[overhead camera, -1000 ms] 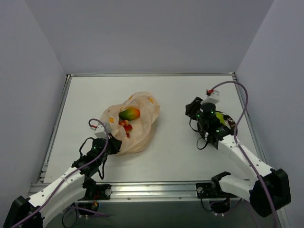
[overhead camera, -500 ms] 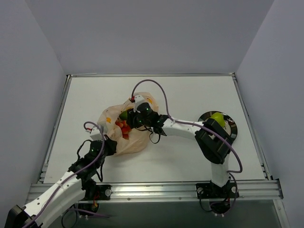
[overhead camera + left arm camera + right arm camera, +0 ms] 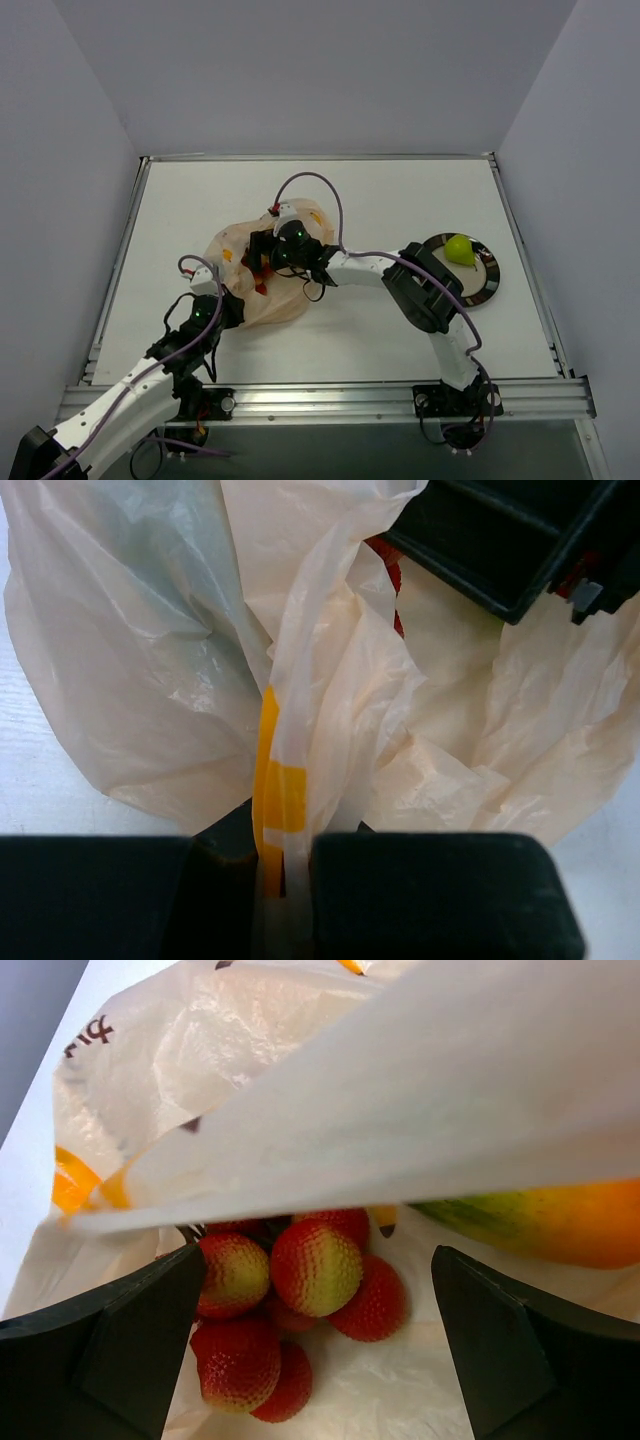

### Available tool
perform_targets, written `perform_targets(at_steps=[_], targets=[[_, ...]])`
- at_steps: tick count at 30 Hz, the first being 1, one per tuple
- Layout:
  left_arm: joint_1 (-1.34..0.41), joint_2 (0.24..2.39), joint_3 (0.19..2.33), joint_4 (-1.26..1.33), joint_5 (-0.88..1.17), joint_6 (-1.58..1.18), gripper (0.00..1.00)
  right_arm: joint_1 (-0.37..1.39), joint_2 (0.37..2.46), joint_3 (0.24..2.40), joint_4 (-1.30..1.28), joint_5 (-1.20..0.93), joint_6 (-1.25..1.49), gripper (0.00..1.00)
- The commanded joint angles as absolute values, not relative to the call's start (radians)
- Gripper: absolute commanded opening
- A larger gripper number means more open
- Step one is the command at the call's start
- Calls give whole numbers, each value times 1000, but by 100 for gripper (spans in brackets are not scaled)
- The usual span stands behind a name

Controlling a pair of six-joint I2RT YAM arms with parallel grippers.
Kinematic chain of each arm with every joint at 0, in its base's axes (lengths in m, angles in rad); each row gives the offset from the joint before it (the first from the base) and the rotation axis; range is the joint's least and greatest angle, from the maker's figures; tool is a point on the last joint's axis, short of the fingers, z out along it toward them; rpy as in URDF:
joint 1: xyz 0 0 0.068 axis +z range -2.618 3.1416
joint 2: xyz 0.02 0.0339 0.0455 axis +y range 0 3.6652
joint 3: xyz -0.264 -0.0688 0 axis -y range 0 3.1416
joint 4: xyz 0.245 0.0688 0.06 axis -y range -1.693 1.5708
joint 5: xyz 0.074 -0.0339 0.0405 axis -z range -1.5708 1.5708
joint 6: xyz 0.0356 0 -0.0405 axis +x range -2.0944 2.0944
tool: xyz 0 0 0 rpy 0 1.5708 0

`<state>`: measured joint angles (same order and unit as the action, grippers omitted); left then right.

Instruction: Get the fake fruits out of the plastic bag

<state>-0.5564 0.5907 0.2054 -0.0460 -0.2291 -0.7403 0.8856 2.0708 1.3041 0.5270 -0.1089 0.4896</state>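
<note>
The peach plastic bag lies left of centre on the table. My left gripper is shut on a bunched strip of the bag at its near-left edge. My right gripper reaches into the bag's mouth with its jaws wide open and nothing between them. In the right wrist view its fingers flank a cluster of red bumpy fake fruits on the bag's floor. An orange-green fruit lies to their right under a fold of the bag. A yellow-green fruit rests on the dark plate.
The round dark plate sits at the right of the table, apart from the bag. The right arm stretches across the middle from its base to the bag. A raised metal rim borders the white table, with grey walls behind.
My right arm swung from the plate to the bag, leaving the yellow-green fruit on the plate, then went into the bag's mouth and opened its jaws wide. The left gripper kept its grip.
</note>
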Motion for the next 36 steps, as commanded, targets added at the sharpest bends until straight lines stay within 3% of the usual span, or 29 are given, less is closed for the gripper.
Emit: perform_targets(at_steps=[1, 7, 9, 13, 17, 20, 22, 24, 25, 26, 29, 36], targets=[[-561, 577, 256, -18, -229, -736, 2, 896, 2103, 1344, 604, -135, 577, 92], [-561, 552, 253, -35, -241, -738, 2, 907, 2134, 1335, 705, -184, 643, 89], [-561, 558, 252, -20, -233, -735, 2, 902, 2140, 1319, 736, -176, 652, 82], [-561, 561, 252, -17, -232, -732, 2, 894, 2172, 1347, 762, -161, 650, 56], [-563, 555, 253, -31, -248, -730, 2, 894, 2151, 1335, 762, -143, 644, 23], [-561, 540, 256, -43, -265, -730, 2, 896, 2105, 1305, 762, -112, 638, 6], [-561, 522, 258, -55, -271, -730, 2, 899, 2059, 1293, 744, -86, 614, 6], [-563, 488, 247, -64, -275, -735, 2, 903, 2033, 1305, 707, -75, 585, 14], [-563, 477, 245, -69, -278, -742, 2, 904, 2026, 1308, 681, -74, 581, 21], [-561, 459, 245, -93, -285, -745, 2, 907, 2022, 1298, 680, -74, 580, 38], [-561, 411, 253, -164, -299, -758, 2, 911, 2014, 1267, 660, -75, 580, 60], [-561, 293, 262, -284, -345, -804, 2, 954, 2089, 1307, 603, -92, 571, 80]])
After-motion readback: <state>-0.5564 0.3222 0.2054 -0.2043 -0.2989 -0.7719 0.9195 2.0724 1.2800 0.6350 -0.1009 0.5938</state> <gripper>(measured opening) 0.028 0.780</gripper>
